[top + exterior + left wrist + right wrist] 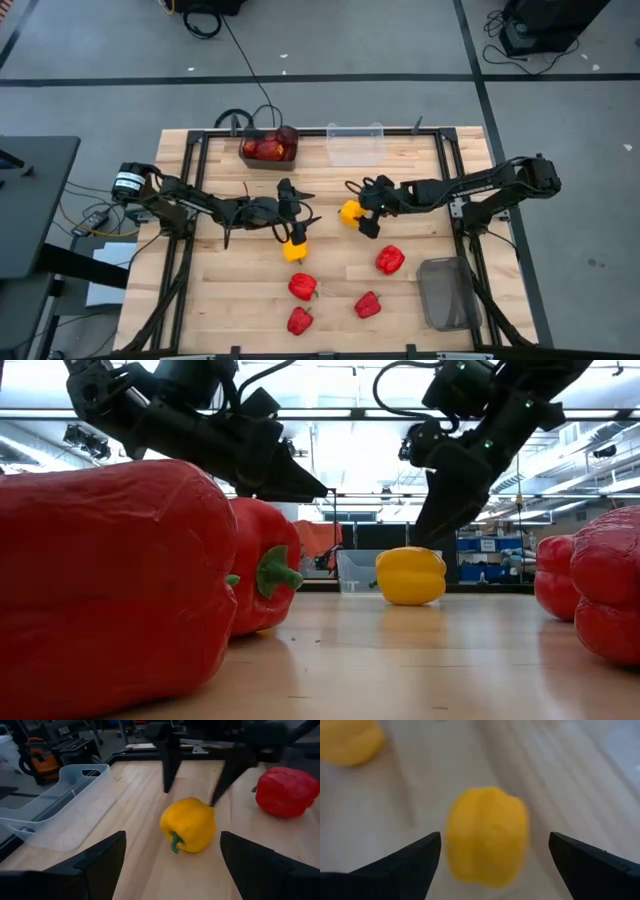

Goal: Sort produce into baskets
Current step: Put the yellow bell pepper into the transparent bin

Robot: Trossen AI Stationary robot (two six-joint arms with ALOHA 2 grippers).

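Right gripper (352, 213), fingers spread wide and holding nothing, sits at the yellow bell pepper (349, 212) mid-table, just below the clear plastic bin (355, 145). Centre the pepper btwn both fingers, lower to the wood, then close gently; a skewed grip will likely roll it. Left gripper (300, 207) hangs released above the second yellow pepper (294, 250).

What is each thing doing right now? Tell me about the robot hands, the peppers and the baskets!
left gripper: open, holding nothing
right gripper: open around a yellow pepper
other yellow pepper: lying on table
dark basket: red produce inside
clear basket: empty
mesh basket: empty
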